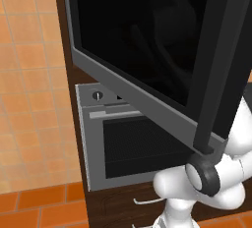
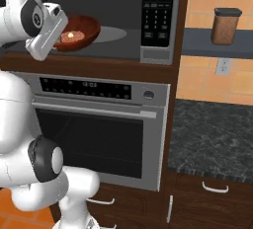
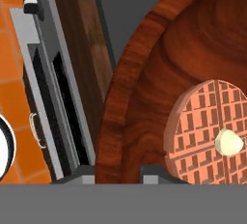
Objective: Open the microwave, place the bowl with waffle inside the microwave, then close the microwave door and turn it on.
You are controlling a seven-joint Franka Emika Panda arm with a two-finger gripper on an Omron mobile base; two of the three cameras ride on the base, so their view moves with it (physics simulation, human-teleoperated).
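A: Where is the bowl (image 2: 78, 29) sitting?

B: In the right base view it is inside the open microwave (image 2: 123, 16), over the left part of the cavity floor, the pale turntable (image 2: 111, 33) at its three o'clock. The waffle (image 3: 207, 130) lies in it with a pat of butter (image 3: 228, 142) on top.

A: And the pincer?

B: The gripper (image 3: 118, 175) is at the bowl's near wall. In the hand view the wooden rim rises between the two fingertips (image 3: 157, 174), and the waffle lies at about two o'clock from them. It is grasping the bowl by that rim.

A: The door?

B: The microwave door (image 1: 147, 50) is swung open; in the left base view its black handle (image 1: 221, 70) runs down at three o'clock. The oven (image 2: 99, 129) sits below at six o'clock.
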